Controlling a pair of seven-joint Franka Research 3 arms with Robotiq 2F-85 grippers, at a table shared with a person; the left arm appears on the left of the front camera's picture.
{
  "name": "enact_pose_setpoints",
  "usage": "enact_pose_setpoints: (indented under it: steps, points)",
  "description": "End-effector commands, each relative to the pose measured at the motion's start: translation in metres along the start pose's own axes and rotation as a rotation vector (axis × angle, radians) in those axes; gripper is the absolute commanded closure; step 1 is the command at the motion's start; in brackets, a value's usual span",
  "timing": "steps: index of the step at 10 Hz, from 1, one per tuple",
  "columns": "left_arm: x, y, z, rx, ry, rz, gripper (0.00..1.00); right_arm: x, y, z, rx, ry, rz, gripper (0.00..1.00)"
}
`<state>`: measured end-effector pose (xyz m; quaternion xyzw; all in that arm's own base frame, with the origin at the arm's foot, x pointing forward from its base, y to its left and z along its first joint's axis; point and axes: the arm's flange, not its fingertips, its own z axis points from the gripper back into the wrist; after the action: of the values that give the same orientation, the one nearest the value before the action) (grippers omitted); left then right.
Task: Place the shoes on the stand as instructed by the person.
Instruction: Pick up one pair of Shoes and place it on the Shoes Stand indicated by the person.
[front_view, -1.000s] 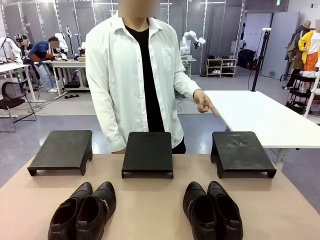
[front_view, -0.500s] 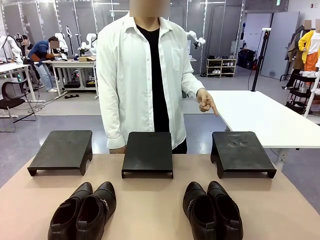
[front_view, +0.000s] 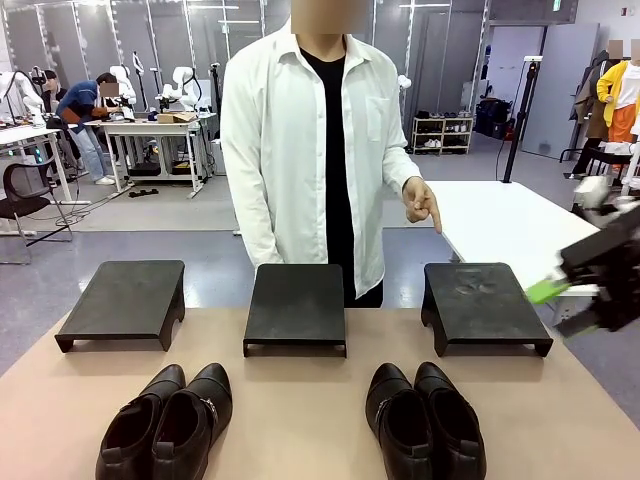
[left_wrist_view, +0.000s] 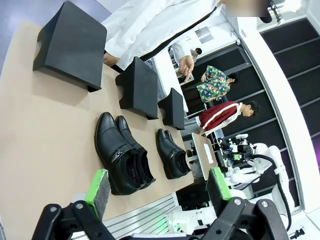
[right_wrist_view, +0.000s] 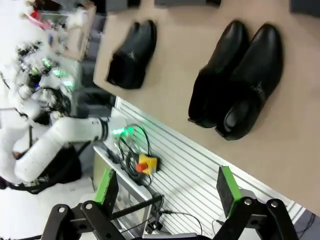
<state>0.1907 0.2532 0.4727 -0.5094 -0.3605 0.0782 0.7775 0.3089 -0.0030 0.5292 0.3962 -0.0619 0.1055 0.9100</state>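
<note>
Two pairs of shoes (front_view: 165, 425) lie along the worktop's near edge, toes toward the stands. The right pair (front_view: 425, 420) sits nearest the right arm (front_view: 605, 265), whose jaws are spread. The person's hand (front_view: 422, 203) points toward the far-right stand (front_view: 483, 305). The left arm (left_wrist_view: 240, 220) has its jaws spread too.

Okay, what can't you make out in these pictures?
- Front view: heels of the left pair of shoes and right pair of shoes, cut off by the bottom edge.
- Front view: right claw, motion-blurred, partly past the right edge.
- Front view: one hand of the person, behind the middle stand.
- Right wrist view: stands, cut by top edge.
</note>
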Motion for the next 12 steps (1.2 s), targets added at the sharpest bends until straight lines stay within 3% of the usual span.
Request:
enact_pose_setpoints:
  steps: [1,2,4,7,12]
  points:
    - [0.000,-0.001,0.000,-0.007,0.001,-0.005,0.00,0.023,0.015,-0.040,-0.143,0.113,-0.049,0.00]
    - [0.000,-0.001,0.000,-0.007,0.001,-0.005,0.00,0.029,0.024,-0.068,-0.247,0.135,-0.090,0.00]
    - [0.000,-0.001,0.000,-0.007,0.001,-0.005,0.00,0.032,0.038,-0.117,-0.317,0.129,-0.155,0.00]
    - [0.000,-0.001,0.000,-0.007,0.001,-0.005,0.00,0.028,0.028,-0.181,-0.482,0.101,-0.221,0.00]
    - [0.000,-0.001,0.000,-0.007,0.001,-0.005,0.00,0.034,-0.001,-0.230,-0.618,0.061,-0.245,0.00]
